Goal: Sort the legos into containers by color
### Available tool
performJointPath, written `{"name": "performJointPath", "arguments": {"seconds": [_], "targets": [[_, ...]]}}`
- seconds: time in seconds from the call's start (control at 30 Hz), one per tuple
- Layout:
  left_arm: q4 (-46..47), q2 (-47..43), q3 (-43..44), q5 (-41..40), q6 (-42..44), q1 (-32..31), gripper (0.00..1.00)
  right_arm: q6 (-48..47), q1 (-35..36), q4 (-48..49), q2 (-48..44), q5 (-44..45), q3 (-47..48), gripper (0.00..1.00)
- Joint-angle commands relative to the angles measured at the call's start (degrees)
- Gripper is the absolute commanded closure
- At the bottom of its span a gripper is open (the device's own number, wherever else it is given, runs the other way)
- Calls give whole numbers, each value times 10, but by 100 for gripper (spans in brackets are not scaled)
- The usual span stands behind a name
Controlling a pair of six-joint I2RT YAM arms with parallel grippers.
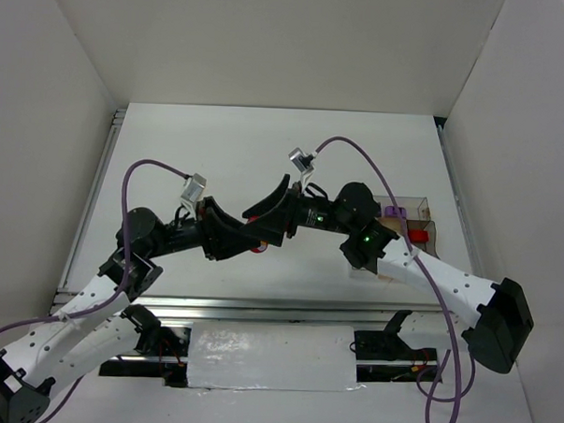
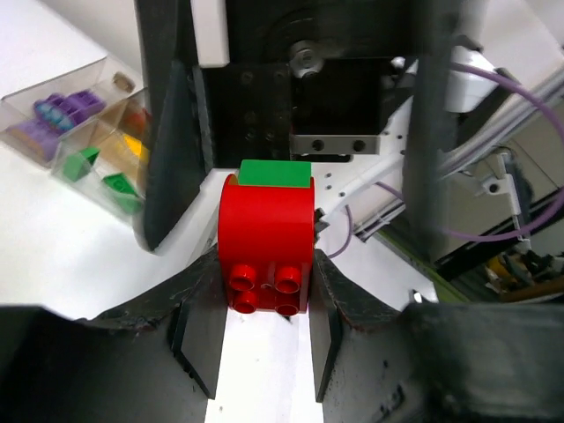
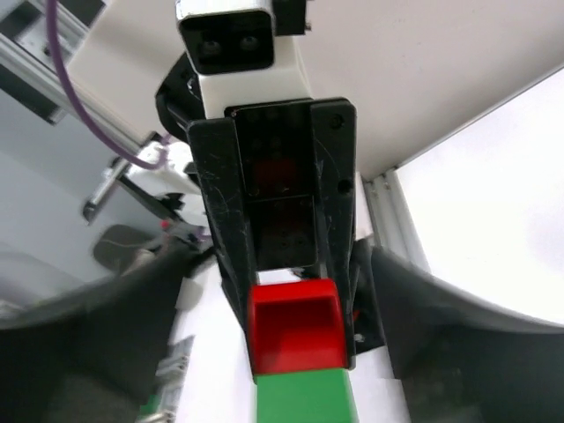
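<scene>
The red brick (image 2: pixel 264 238) is gripped between the pads of the left gripper (image 2: pixel 264 291), one pad pressed flat on each side. Four round studs are shown on its near face in the left wrist view. The green brick (image 2: pixel 275 173) is set against the far end of the red one, touching it.

The right gripper (image 3: pixel 282 264) is held wide around the green brick. In the left wrist view its two fingers are seen as dark upright bars on either side, with a gap to the brick on both. From the right wrist view the green brick is seen low in the middle, the red one just beyond it in the narrow black jaws of the left gripper.

Both grippers are met nose to nose over the middle of the table (image 1: pixel 266 145), the two bricks between them.

The container (image 2: pixel 66 84) is placed well apart, on the right side of the table and partly hidden by the right arm. Purple bricks (image 2: pixel 57 115) are held in one compartment, green pieces (image 2: pixel 84 163) in another, and a yellow piece (image 2: pixel 132 145) in one beside them. A red piece (image 1: pixel 418 234) is seen in the top view at its right side.

Two small green lights (image 1: pixel 315 216) are lit on the right arm, and a purple cable (image 1: pixel 359 157) is looped above it
</scene>
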Motion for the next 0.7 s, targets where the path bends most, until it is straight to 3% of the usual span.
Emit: {"name": "performJointPath", "arguments": {"seconds": [0.0, 0.13, 0.27, 0.4, 0.67], "targets": [[-48, -8, 31, -33, 50, -3, 100, -5, 5, 32, -20, 20, -1, 0], [-88, -19, 36, -49, 71, -3, 100, -7, -32, 14, -75, 20, -33, 0], [-106, -34, 42, -49, 86, -3, 100, -27, -79, 9, -119, -74, -60, 1], [-96, -44, 45, -27, 88, -3, 100, -82, -78, -40, -140, -99, -75, 5], [-46, -50, 33, 16, 70, -3, 100, -72, -74, -30, -113, -101, -81, 11]]}}
